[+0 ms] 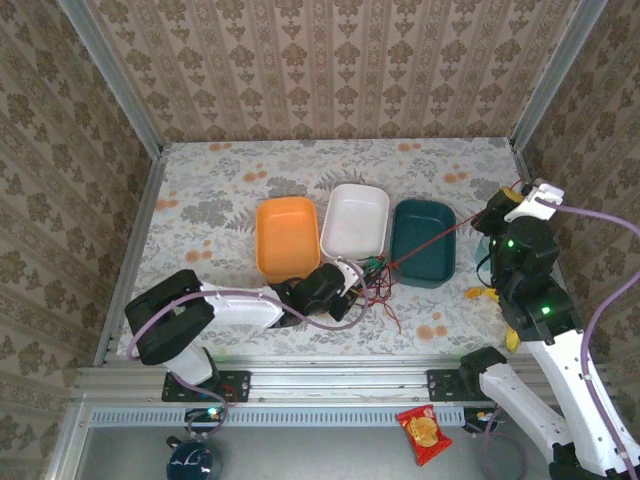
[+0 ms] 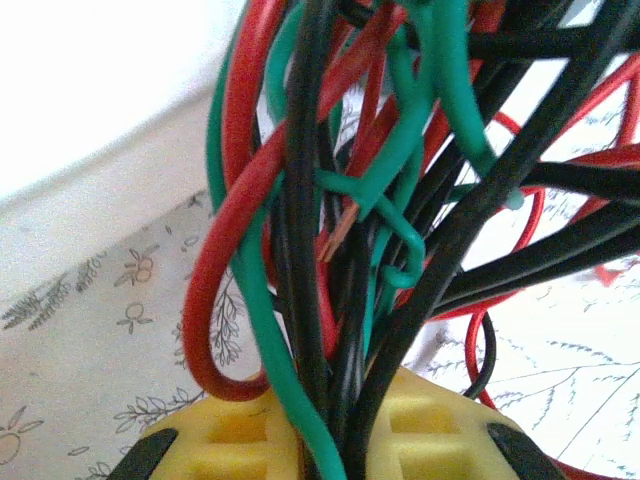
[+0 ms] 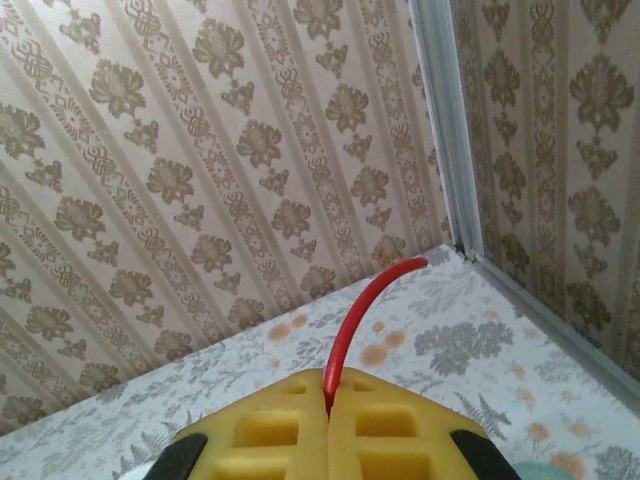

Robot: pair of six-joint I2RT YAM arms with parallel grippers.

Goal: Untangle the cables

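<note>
Two clamps on: left fingers (image 2: 225, 430) pinch the cables (image 2: 300, 200) bunched between them, right fingers (image 3: 400, 430) grip one red cable (image 3: 350, 310) arching above. Pull harder and the cables could cinch tighter.

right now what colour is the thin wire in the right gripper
Red thin wire, clearest in right wrist view.

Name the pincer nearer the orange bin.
Left. The left pincer grips the cable tangle just off the near right corner of the orange bin; the right pincer holds a red cable beyond the teal bin.
</note>
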